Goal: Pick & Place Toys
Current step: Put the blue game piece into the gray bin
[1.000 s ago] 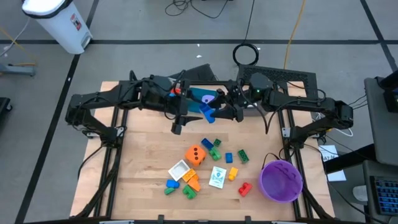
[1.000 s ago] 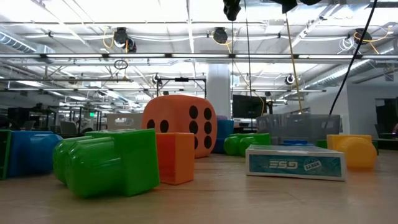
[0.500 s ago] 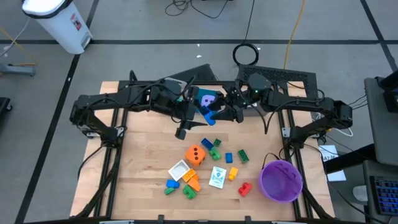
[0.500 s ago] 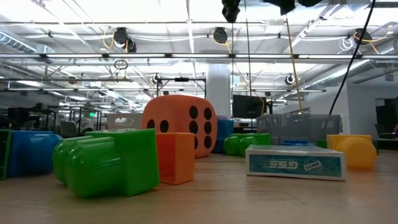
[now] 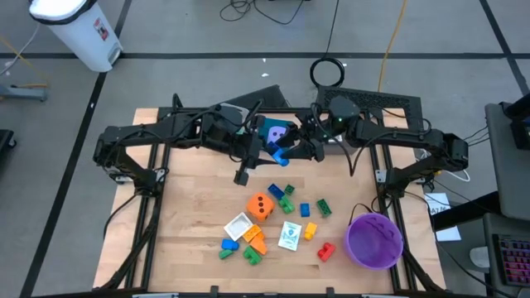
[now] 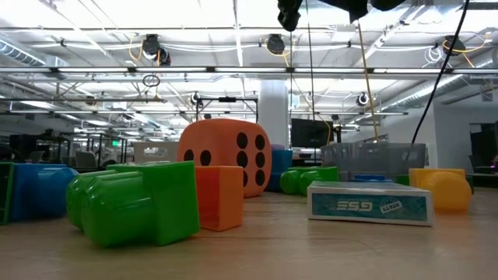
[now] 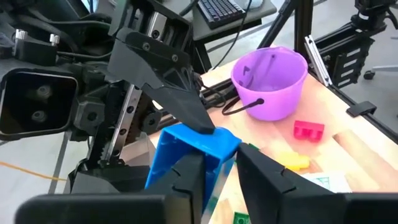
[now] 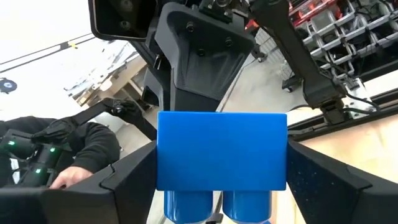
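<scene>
wood table (image 5: 190, 223) | blue brick (image 8: 221, 151) between both jaws, studs down

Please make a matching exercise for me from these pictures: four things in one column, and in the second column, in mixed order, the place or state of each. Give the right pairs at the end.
Things:
1. blue brick
2. orange die
3. red brick
4. purple bowl

Places or states:
A. lies on the table between the white card and the purple bowl
B. is off the table, gripped by the right pincer
C. stands near the table's right edge
D. sits on the table and shows black dots

Pairs: 1-B, 2-D, 3-A, 4-C
</scene>
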Motion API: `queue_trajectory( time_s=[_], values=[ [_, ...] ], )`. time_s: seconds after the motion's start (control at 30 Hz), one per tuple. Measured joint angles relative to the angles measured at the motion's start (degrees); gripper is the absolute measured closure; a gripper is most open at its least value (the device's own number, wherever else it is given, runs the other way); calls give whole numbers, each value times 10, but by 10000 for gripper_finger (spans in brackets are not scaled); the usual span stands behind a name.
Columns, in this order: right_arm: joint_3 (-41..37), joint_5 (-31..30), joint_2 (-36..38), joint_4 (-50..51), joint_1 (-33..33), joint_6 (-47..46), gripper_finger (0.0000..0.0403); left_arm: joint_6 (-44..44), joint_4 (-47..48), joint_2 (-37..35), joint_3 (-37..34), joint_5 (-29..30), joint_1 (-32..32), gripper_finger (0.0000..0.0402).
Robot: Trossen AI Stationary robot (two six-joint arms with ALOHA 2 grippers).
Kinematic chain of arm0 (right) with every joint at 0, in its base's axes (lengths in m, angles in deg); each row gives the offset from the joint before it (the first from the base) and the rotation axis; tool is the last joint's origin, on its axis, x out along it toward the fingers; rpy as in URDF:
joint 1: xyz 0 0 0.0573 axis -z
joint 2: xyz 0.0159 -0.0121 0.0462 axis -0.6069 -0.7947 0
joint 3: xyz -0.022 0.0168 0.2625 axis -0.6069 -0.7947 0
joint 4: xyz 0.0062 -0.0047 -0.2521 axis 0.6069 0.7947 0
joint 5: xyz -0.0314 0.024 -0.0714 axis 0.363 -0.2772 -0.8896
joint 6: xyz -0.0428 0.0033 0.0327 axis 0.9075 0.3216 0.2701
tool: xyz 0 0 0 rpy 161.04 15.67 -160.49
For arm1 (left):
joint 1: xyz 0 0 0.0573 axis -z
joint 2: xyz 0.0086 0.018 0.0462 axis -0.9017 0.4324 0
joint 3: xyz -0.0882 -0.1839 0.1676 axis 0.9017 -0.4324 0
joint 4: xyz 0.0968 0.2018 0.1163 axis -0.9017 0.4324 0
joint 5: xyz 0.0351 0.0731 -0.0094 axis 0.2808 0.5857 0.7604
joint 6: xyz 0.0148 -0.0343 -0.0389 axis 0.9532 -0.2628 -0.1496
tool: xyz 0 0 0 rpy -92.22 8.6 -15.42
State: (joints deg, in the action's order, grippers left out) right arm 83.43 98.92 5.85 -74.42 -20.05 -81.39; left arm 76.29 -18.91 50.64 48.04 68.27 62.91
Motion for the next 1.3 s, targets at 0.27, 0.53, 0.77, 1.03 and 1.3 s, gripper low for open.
queue_trajectory(
  time_s=[0.27, 0.53, 0.77, 1.03, 1.3],
  values=[
    [1, -1, 0, -5, 1, -5, 92, -1, 0, 0, 0, 3, 0, 334],
    [1, 31, 0, -31, 22, -64, 90, 1, -15, 0, 0, 6, -1, 380],
    [1, 53, 0, -101, 53, -112, 90, 0, -43, -1, 0, 12, -1, 388],
    [1, 63, 2, -205, 107, -151, 85, -10, -43, -33, -1, 8, -15, 371],
    [1, 29, 3, -294, 148, -209, 86, -37, -52, -79, 0, 13, -47, 390]
  ],
)
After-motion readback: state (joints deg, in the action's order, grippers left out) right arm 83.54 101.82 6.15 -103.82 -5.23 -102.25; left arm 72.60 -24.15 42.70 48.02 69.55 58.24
